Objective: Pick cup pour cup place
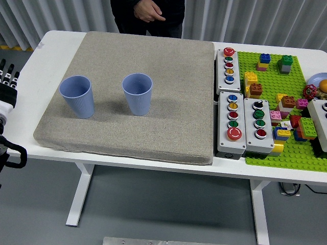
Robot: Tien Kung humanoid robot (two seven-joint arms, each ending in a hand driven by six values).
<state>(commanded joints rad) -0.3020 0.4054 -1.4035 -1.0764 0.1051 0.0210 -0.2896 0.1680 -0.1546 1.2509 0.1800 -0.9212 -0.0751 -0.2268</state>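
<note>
Two blue ribbed cups stand upright on the grey mat (153, 66). The left cup (77, 96) is near the mat's left edge and the right cup (138, 94) is a short way to its right. My left hand (7, 87) sits at the picture's far left edge, over the table's left rim, fingers straight and spread, holding nothing. It is well left of the left cup. My right hand is out of view.
A person stands at the far side, one hand (148, 9) held in front of the body. Grey button boxes (229, 66) (245, 125) lie right of the mat. A green baseplate (296, 102) with several toy bricks fills the right end.
</note>
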